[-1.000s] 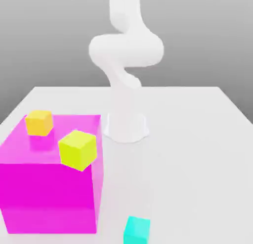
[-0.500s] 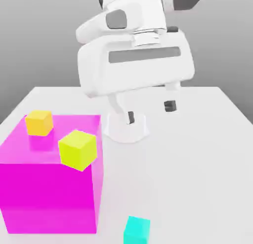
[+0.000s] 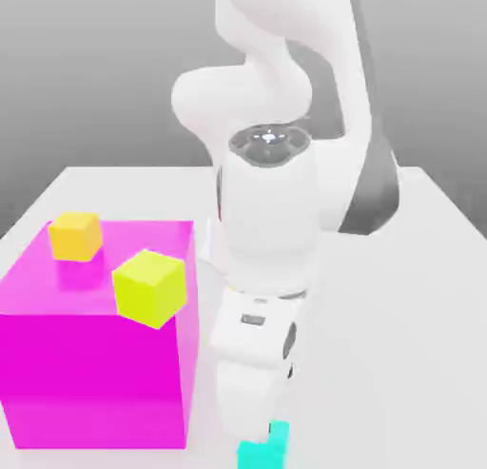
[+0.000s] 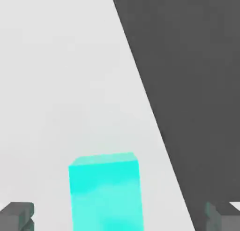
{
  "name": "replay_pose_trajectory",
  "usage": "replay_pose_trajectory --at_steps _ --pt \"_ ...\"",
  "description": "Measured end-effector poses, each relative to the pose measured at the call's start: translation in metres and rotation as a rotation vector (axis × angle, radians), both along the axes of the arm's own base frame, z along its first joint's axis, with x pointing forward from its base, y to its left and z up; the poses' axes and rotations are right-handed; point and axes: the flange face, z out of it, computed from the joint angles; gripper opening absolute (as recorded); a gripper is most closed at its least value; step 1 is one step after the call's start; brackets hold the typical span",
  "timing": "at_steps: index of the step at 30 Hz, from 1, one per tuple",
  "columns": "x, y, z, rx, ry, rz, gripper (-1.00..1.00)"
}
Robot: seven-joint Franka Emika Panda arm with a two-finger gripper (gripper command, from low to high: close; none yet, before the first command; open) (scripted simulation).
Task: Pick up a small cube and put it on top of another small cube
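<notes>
White tabletop [image 3: 380, 343], straight edge against dark floor [image 4: 197, 85], grey gradient backdrop [image 3: 95, 87]

Simulated lab — robot arm [image 3: 271, 201] (white), bare-walled tabletop [image 3: 399, 343].

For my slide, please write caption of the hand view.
Cyan cube on the pale table, between the open fingers of the gripper.

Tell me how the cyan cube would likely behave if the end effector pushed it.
The cyan cube would probably slide rather than roll, given its flat faces and straight edges. It looks rigid, so it likely won't squash. Its squat, blocky shape suggests tipping is unlikely under a low push.
</notes>
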Motion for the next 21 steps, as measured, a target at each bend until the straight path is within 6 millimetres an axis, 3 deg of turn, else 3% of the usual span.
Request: replay_pose_trajectory --at_steps 3,4,10,12,16,21 --pt "-0.001 -0.001 -0.04 -0.005 0.005 0.011 0.0" --pt "-0.002 -0.001 -0.05 -0.005 0.006 0.011 -1.0" --pt "-0.002 -0.001 -0.055 -0.004 0.009 0.01 -1.0" --pt "-0.001 -0.001 -0.042 -0.005 0.007 0.013 -1.0" --pt "0.001 0.004 0.004 -0.004 0.009 0.022 -1.0" --pt "0.037 0.081 0.023 -0.005 0.01 0.192 -1.0"
